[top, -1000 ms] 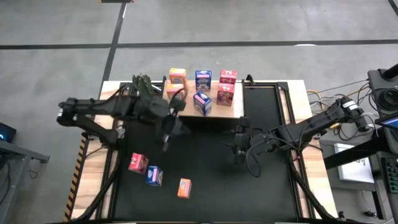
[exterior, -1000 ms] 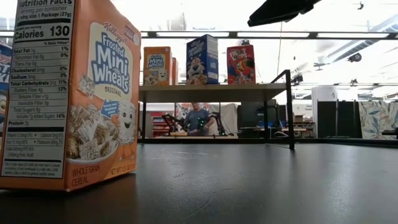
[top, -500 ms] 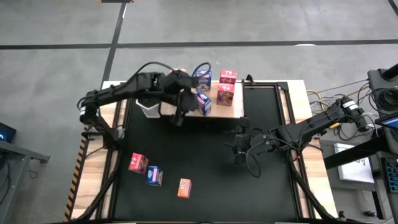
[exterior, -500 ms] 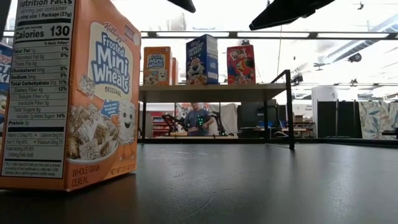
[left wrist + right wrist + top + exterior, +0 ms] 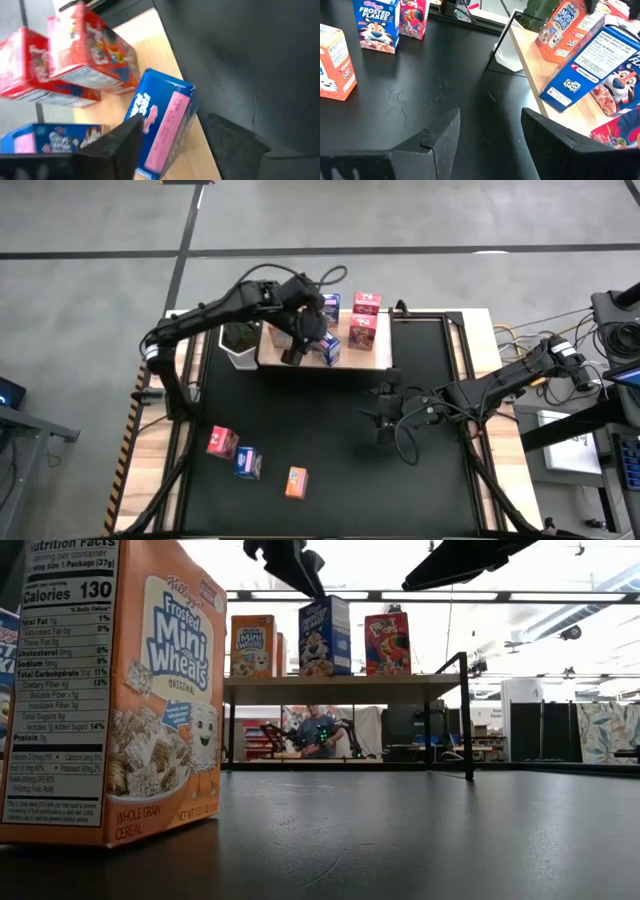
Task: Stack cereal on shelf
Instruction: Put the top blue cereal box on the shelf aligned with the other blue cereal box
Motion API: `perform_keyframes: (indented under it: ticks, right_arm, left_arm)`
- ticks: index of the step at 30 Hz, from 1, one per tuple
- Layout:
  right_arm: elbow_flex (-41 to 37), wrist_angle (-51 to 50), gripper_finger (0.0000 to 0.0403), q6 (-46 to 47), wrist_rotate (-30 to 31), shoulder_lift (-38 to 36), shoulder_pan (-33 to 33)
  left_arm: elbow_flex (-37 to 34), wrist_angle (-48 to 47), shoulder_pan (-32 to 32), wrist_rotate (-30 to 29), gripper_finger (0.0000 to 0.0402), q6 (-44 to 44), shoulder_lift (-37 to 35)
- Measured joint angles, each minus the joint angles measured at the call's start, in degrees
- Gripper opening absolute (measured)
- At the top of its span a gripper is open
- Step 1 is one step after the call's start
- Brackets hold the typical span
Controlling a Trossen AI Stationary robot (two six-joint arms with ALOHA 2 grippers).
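Observation:
The shelf (image 5: 345, 360), a light wooden board, carries cereal boxes: a blue one (image 5: 328, 304) and a pink-red one (image 5: 366, 302) at the back, a pink-red one (image 5: 362, 332) and a tilted blue one (image 5: 329, 349) in front. My left arm covers the orange ones in the high view; one orange box (image 5: 253, 645) shows in the low view. My left gripper (image 5: 297, 350) hovers open above the shelf's left part, higher than the box tops (image 5: 288, 562). On the mat stand a pink-red (image 5: 222, 442), a blue (image 5: 248, 463) and an orange box (image 5: 296, 482). My right gripper (image 5: 384, 412) is open over the mat.
A green plant in a white pot (image 5: 236, 350) stands at the shelf's left end, just beside my left arm. A black frame post (image 5: 466, 715) rises at the shelf's right end. Bare black mat (image 5: 330, 430) lies between the shelf and the three loose boxes.
My left gripper has come down from high over the mat just in front of the shelf and swung toward the far edge, ending above the shelf's left part. The arm now covers the orange boxes in the high view. No box has moved.

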Motion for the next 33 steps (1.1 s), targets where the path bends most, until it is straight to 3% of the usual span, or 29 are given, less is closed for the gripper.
perform_keyframes:
  ticks: [4, 8, 33]
  right_arm:
    - [0.0, -0.01, 0.0201, 0.29, -0.01, 0.0, 0.0]
    - [0.0, -0.01, 0.0201, 0.75, -0.04, 0.0, 0.0]
    - [-0.02, -0.09, 0.0201, 0.84, -0.1, 0.0, 0.0]
  left_arm:
    - [0.0, 0.14, 0.28, 0.07, 0.0253, 3.11, 0.85]
    - [0.0, 0.57, 0.48, 0.07, 0.0271, 3.33, 1.14]
    - [-0.2, 3.27, 2.14, 0.27, 0.0268, 3.39, 2.29]
